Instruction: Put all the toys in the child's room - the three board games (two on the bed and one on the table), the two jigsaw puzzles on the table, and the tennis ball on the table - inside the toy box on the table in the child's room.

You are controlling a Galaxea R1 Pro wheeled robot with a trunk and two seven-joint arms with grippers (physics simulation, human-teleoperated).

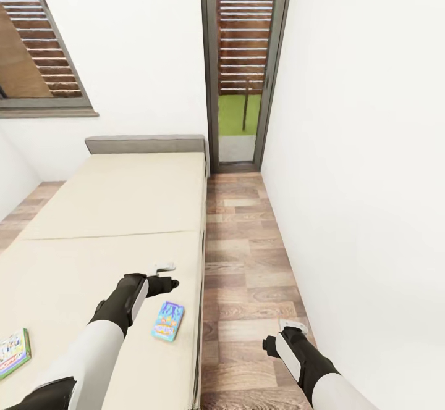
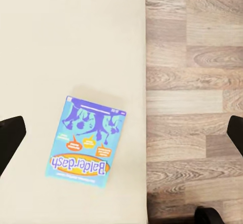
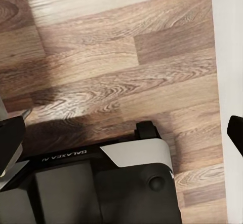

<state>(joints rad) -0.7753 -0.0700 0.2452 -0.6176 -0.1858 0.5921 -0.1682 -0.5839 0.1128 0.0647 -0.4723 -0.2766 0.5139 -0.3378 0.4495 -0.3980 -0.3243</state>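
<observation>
Lying on the beige bed, blue board game, both jaws apart, wood-plank floor.

A wood-plank floor runs between white walls to a tall, narrow glass door — slatted timber and green grass show beyond it — and a grey-framed window sits high up.

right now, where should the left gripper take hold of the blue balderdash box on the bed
Probably from above, pinching its two long edges. The Balderdash box lies flat on the mattress near the floor-side edge, so only its thin sides offer a grip. The left gripper hangs open above it.
</observation>
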